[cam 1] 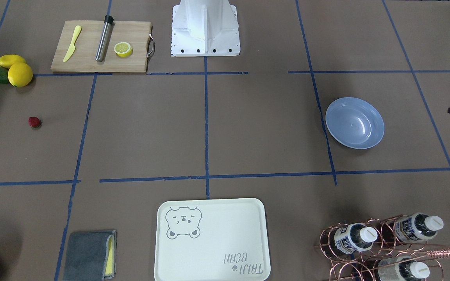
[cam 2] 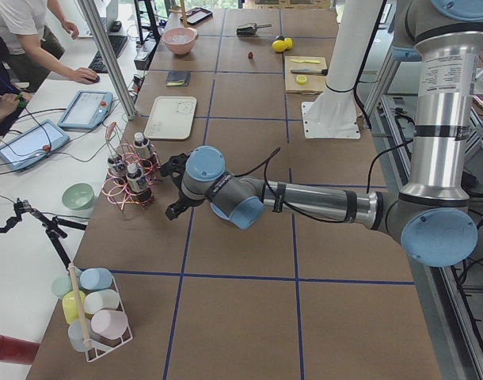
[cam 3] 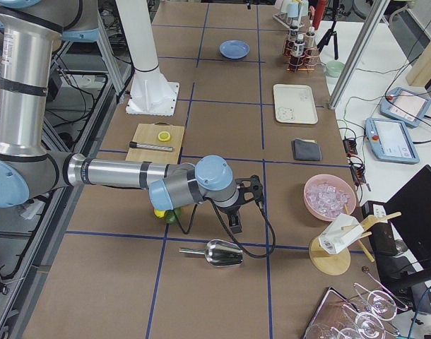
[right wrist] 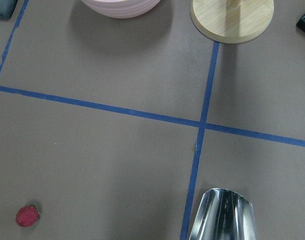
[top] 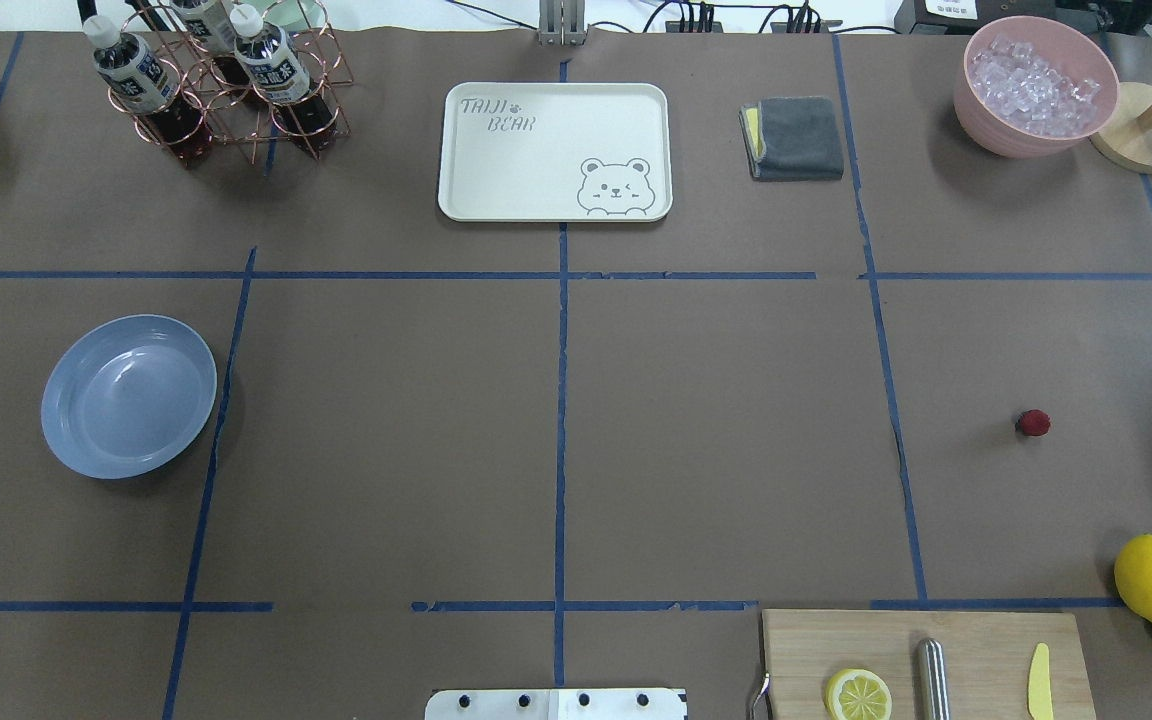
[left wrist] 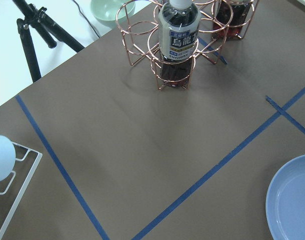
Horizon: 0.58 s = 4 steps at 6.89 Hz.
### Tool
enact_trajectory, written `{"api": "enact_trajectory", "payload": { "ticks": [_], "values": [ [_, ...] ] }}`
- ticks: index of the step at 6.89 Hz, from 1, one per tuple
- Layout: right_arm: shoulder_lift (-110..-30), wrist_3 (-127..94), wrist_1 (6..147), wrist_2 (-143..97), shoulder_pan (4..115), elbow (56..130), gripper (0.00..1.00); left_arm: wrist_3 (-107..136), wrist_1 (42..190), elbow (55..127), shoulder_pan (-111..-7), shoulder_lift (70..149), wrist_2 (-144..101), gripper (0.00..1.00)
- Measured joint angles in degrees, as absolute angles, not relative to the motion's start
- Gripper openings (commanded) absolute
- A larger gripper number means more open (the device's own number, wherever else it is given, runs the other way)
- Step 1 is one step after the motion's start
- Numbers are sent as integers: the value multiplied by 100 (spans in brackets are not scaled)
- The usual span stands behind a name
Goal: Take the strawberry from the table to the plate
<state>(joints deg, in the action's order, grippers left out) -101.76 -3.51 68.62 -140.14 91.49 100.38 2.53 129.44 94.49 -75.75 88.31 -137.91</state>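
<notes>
Two taped squares of the table (cam 1: 248,128) lie between the strawberry (cam 1: 34,122), at the front-facing view's left and so on the robot's right, and the plate (cam 1: 354,123) on its left. Overhead, the berry sits alone on bare paper far right, the plate far left. From the left end, the left gripper (cam 2: 174,186) hovers beside the bottle rack (cam 2: 131,178); its fingers are open. From the right end, the right gripper (cam 3: 237,205) hangs near a metal scoop (cam 3: 222,253); it is open. The right wrist camera shows the berry at lower left, so the right arm is judged nearer.
</notes>
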Motion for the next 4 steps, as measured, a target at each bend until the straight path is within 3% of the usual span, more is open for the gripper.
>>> {"api": "enact_trajectory", "payload": {
  "ticks": [2, 3, 4],
  "values": [
    [-10199, -366, 6867, -14018, 9146, 10000, 100, 1761, 13728, 9377, -6815, 8488, -13143, 69],
    [-10212, -365, 6866, -14016, 9147, 9970, 100, 2591, 14227, 9295, -6441, 8326, -12810, 62],
    [-10223, -367, 6865, -14013, 9149, 9951, 100, 3493, 14776, 9135, -6070, 8228, -12634, 62]
  ]
}}
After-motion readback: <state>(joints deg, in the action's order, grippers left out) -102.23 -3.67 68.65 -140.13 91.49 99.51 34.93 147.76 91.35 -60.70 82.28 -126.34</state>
